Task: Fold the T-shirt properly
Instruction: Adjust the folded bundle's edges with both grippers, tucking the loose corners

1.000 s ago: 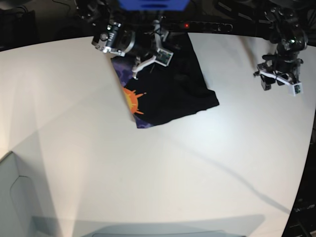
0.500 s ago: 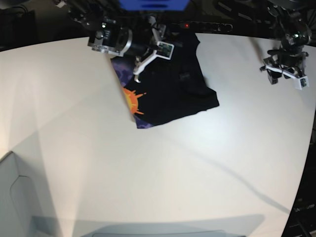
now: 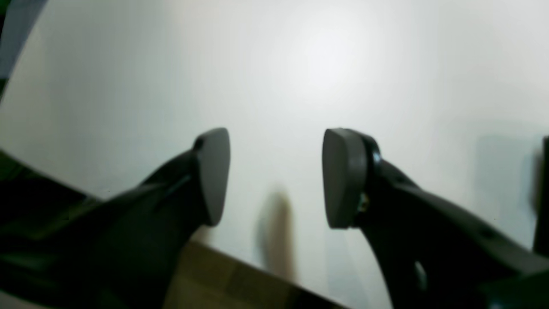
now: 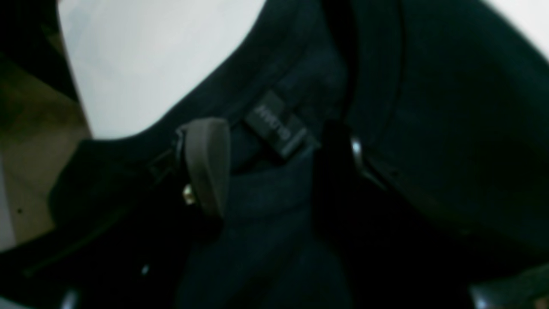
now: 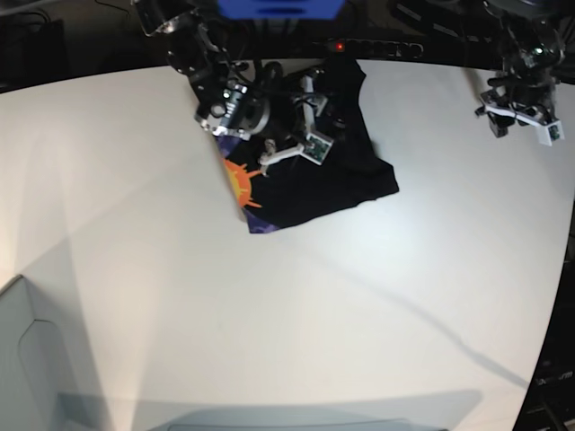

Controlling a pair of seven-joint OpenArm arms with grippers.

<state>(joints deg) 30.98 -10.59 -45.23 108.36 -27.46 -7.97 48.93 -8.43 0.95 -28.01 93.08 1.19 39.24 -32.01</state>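
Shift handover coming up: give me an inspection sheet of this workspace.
Surface: white table, bare apart from the shirt.
Job's things: black T-shirt lies partly folded near the far edge, orange sun print showing at its edge; neck label visible.
Clutter: nothing seen.
Grippers: right claw open over the collar, nothing pinched; left claw open, empty, above bare table, away from the shirt.
Cables: nothing clearly seen.
Surroundings: dark area beyond the table's far edge; pale bin-like edge at one near corner.
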